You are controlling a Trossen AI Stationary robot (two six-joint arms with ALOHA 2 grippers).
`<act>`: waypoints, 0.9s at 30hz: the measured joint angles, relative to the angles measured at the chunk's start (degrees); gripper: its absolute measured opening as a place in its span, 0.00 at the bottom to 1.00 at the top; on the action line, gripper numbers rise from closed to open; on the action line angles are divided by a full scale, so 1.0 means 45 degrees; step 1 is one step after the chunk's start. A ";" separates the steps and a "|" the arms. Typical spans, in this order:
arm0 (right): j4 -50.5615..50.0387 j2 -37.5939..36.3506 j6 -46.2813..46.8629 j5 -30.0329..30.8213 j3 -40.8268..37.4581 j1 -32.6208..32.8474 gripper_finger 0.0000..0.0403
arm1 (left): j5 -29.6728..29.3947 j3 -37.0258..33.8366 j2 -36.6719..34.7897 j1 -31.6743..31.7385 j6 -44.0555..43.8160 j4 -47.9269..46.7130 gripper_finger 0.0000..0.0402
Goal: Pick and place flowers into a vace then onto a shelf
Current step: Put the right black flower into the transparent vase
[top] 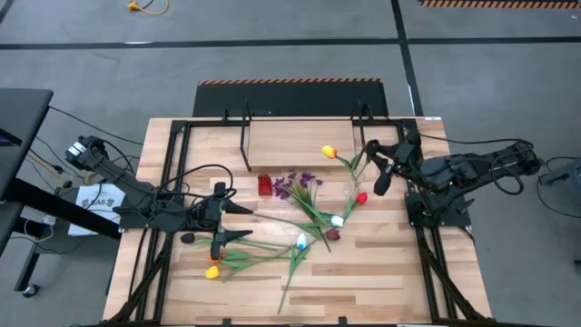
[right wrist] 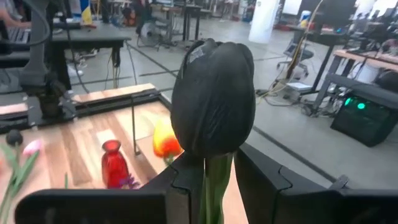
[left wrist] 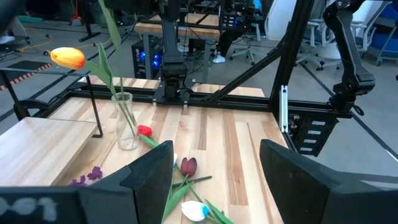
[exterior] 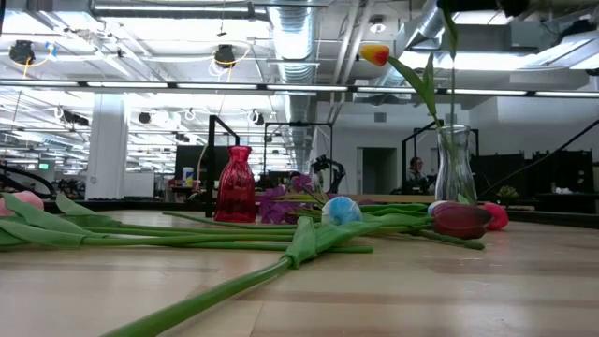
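A clear glass vase (left wrist: 126, 124) (exterior: 454, 168) stands on the table before the shelf (top: 300, 136), holding an orange-yellow tulip (left wrist: 67, 58) (top: 329, 152). My right gripper (right wrist: 217, 180) (top: 379, 177) hovers above the vase, shut on a black tulip (right wrist: 211, 99). Its stem (exterior: 449, 65) runs straight down into the vase. My left gripper (left wrist: 214, 180) (top: 238, 222) is open, over the table's left part, touching nothing. More flowers lie on the planks: a purple sprig (top: 298, 186) and red (top: 361, 197), white (top: 338, 220) and yellow (top: 211, 271) tulips. My right gripper pinches the dark tulip's green stem (right wrist: 214, 177) between its two fingers, just below the blossom. The fingers come roughly level from the table's right side and lie across the stem. The tulip stands upright, blossom above the fingers, and its lower stem (left wrist: 112, 37) reaches into the clear vase.
A small red vase (top: 264, 184) (exterior: 236, 184) stands near the table's middle, by the purple sprig. Long green stems (exterior: 281, 245) sprawl across the near half of the table. The shelf's thin black legs (top: 243, 136) rise at the far side. Black frame rails (top: 159, 227) run along both sides.
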 joint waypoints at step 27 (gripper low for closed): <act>-0.2810 0.0094 0.1975 -0.1656 0.0005 -0.0005 0.55 | 0.0039 0.0000 0.0000 0.0000 0.0002 -0.0003 0.57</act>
